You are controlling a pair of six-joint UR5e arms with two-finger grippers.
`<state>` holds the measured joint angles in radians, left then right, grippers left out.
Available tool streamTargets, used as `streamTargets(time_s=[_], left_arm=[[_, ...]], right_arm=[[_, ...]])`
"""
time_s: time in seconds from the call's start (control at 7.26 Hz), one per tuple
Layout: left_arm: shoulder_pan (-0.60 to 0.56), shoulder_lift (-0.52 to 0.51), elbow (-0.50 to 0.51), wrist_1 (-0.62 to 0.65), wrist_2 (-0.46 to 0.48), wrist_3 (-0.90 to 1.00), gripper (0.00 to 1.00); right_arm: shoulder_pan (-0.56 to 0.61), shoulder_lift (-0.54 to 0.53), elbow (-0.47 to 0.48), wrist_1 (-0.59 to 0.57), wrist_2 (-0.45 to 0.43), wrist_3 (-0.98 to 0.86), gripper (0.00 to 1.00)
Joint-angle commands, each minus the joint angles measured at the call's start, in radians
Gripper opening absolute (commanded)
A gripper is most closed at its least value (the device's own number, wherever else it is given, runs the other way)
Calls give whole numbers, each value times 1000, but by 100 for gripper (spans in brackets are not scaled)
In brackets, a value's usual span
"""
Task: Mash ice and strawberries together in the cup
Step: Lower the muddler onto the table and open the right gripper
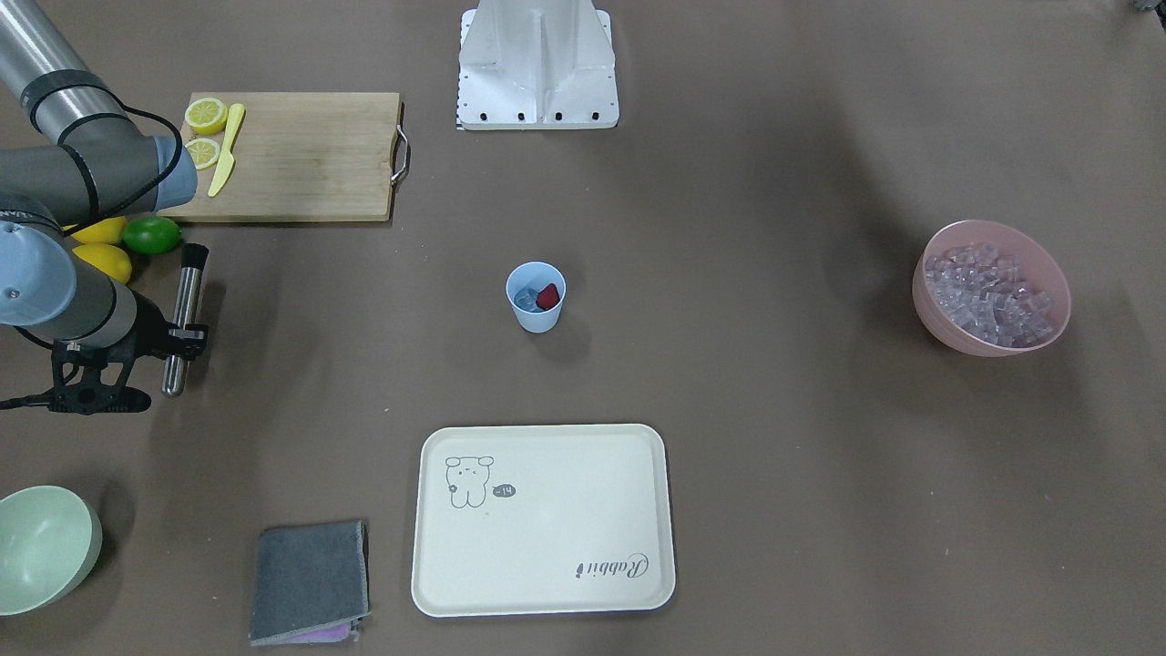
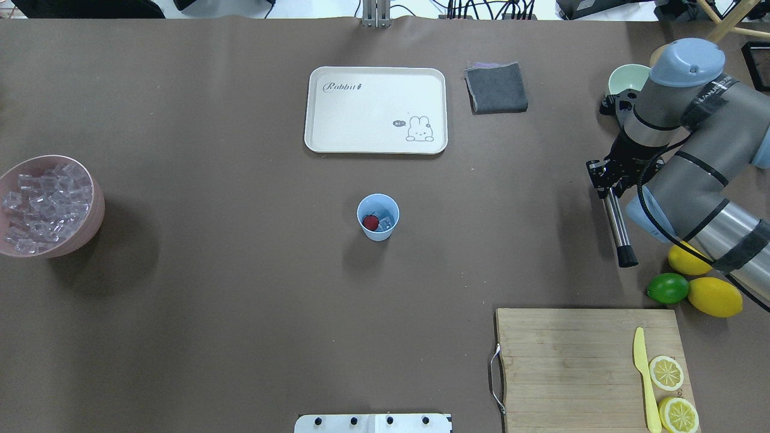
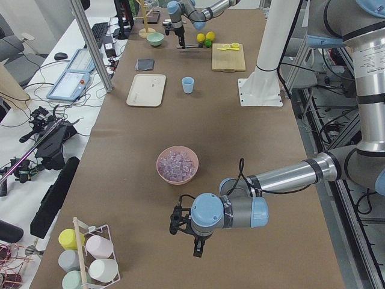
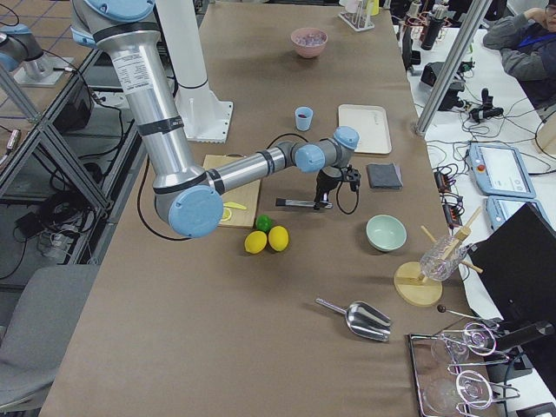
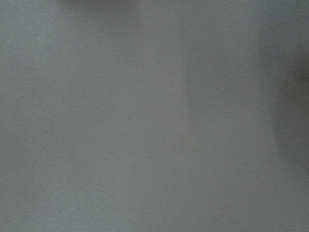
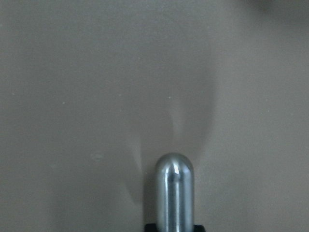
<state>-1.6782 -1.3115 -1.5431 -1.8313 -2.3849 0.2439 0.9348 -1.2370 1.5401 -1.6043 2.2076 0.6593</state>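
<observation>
The light-blue cup (image 1: 536,319) (image 2: 378,233) stands at the table's middle. Inside it lie a red strawberry (image 1: 547,295) (image 2: 370,222) and a few clear ice cubes (image 1: 526,298) (image 2: 387,221). Far off toward the robot's right, my right gripper (image 1: 185,334) (image 2: 606,183) is shut on a steel muddler (image 1: 185,301) (image 2: 616,225) with a black end, held level and low over the table. Its rounded steel end (image 6: 174,193) shows at the bottom of the right wrist view. My left gripper (image 3: 195,241) shows only in the exterior left view, nearer the camera than the pink bowl; I cannot tell its state.
A pink bowl (image 1: 947,333) (image 2: 90,234) heaped with ice cubes sits on the robot's left. Near the right arm are a cutting board (image 2: 565,361) with lemon halves and a yellow knife, two lemons, a lime (image 2: 668,288) and a green bowl (image 1: 41,547). A cream tray (image 1: 547,583) and grey cloth (image 1: 310,579) lie beyond the cup.
</observation>
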Motion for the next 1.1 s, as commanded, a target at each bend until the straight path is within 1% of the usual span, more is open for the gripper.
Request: streamTargets(time_s=[0.0,0.28,0.41,0.55,0.96], left_arm=[[0,0,0,-3,0,0,99],[0,0,0,-3,0,0,99],[0,0,0,-3,0,0,99],[0,0,1,-3,0,0,99],[0,0,8,-2,1,0,99]], right_arm=[[-7,2,-15,1,-5,0,0],[-10,8,-18,1,-8,-9,0],[-11,13,-18,1,-8,-6,9],[-14,17,-18,1,-17,0,99],[-19,25,-15,3,-20,-9,100]])
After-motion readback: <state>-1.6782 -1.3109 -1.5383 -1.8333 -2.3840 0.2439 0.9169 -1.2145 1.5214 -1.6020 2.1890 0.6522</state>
